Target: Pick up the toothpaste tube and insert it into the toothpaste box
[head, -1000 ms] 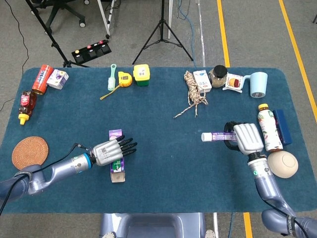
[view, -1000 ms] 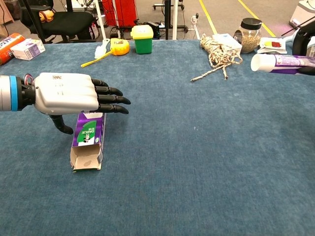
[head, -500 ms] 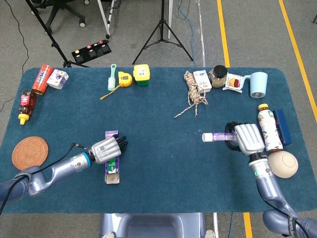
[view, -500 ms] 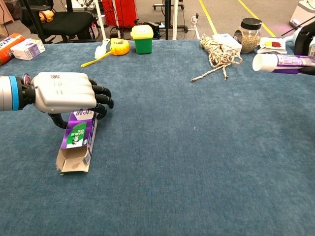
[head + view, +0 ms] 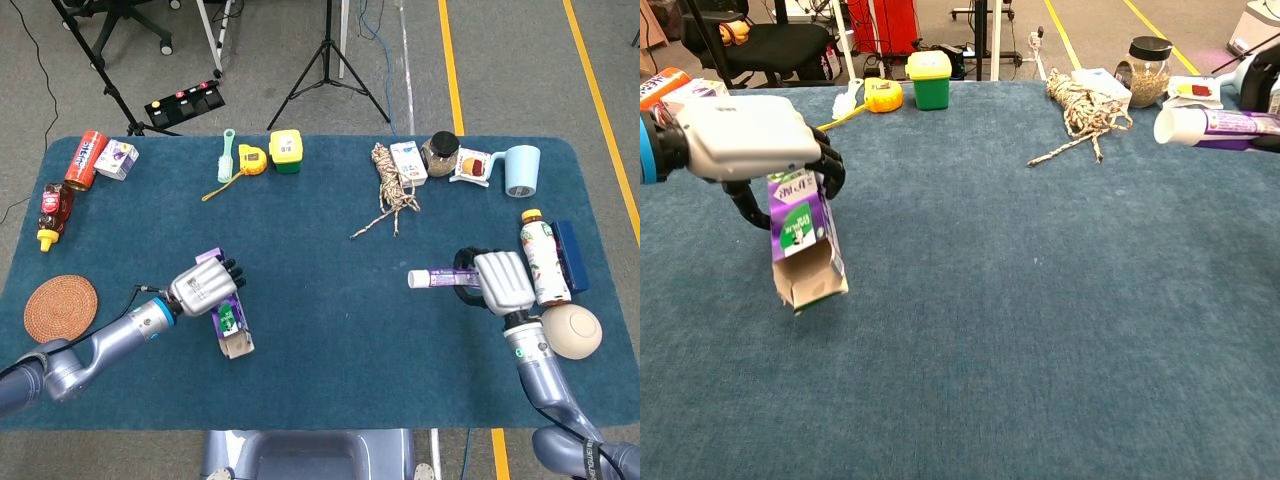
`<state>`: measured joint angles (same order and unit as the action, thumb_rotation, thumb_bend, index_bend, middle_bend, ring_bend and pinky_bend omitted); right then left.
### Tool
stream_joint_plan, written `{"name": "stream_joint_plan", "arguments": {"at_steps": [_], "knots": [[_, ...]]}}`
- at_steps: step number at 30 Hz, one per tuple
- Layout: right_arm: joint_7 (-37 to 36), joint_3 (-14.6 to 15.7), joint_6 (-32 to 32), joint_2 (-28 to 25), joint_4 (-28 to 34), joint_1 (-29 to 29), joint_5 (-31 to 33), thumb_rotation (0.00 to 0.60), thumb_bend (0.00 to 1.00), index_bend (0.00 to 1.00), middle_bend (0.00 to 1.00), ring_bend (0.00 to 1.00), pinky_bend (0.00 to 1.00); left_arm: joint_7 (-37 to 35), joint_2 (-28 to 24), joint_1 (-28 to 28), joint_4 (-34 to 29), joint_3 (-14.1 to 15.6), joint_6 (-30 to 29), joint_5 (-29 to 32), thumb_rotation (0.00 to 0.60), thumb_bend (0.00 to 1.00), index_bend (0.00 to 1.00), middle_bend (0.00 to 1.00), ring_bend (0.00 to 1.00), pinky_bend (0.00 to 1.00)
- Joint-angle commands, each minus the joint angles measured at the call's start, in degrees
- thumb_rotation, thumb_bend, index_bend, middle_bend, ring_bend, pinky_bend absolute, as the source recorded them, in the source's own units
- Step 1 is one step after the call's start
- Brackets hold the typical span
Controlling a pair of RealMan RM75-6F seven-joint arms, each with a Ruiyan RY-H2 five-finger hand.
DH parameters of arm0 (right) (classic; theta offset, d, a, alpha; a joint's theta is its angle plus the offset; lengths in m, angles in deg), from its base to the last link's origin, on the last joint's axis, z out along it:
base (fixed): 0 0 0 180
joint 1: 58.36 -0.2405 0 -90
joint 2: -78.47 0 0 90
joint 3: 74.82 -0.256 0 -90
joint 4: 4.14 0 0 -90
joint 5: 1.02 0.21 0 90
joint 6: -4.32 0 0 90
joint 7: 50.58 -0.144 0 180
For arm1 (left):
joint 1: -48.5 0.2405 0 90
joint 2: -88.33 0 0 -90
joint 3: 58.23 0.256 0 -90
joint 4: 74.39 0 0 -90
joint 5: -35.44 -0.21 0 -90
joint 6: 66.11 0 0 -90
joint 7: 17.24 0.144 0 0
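My left hand [image 5: 206, 285] [image 5: 745, 140] grips the purple and green toothpaste box [image 5: 229, 324] [image 5: 803, 239] by its upper end. The box hangs above the blue table with its open end tilted down toward me. My right hand [image 5: 496, 281] holds the purple toothpaste tube [image 5: 436, 276] [image 5: 1215, 126] level above the table at the right, its white cap pointing left. In the chest view only the tube's capped end shows at the right edge; the right hand itself is cut off there.
A bottle [image 5: 543, 258], a blue box [image 5: 570, 254] and a wooden bowl [image 5: 570, 331] lie right of my right hand. A rope [image 5: 394, 193], a jar [image 5: 440, 152], a mug [image 5: 521, 169], a green container [image 5: 285, 151] and a tape measure [image 5: 251, 159] line the far edge. A woven coaster [image 5: 60, 307] lies at the left.
My left hand closed on the box and lifted it off the table, tipping its open end down. The right hand and tube stayed almost still.
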<state>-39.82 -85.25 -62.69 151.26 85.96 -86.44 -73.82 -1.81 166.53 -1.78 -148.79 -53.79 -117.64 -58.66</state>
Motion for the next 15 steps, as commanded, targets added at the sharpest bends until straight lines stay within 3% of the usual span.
{"name": "stream_joint_plan", "arguments": {"at_steps": [1,5,15], "knots": [[0.28,0.30,-0.81,-0.67,1.80,0.31,-1.17,0.600,0.47,0.61,0.62,0.58,0.53,10.04,-6.90,0.59,-13.59,-6.70,6.60,17.96,0.600,0.25,0.53,0.45,0.33,0.55],[1.97,0.54,-1.23,-1.14,3.79,0.39,-1.60,0.600,0.47,0.61,0.62,0.58,0.53,21.04,-9.42,-1.65,-22.02,-9.04,7.42,32.41,0.600,0.25,0.53,0.45,0.33,0.55],[5.76,1.16,-2.96,-1.77,10.07,0.79,-3.23,0.600,0.48,0.61,0.62,0.58,0.53,35.05,-7.81,-9.54,-31.72,-11.42,0.71,56.23,0.600,0.25,0.54,0.45,0.33,0.55]]}}
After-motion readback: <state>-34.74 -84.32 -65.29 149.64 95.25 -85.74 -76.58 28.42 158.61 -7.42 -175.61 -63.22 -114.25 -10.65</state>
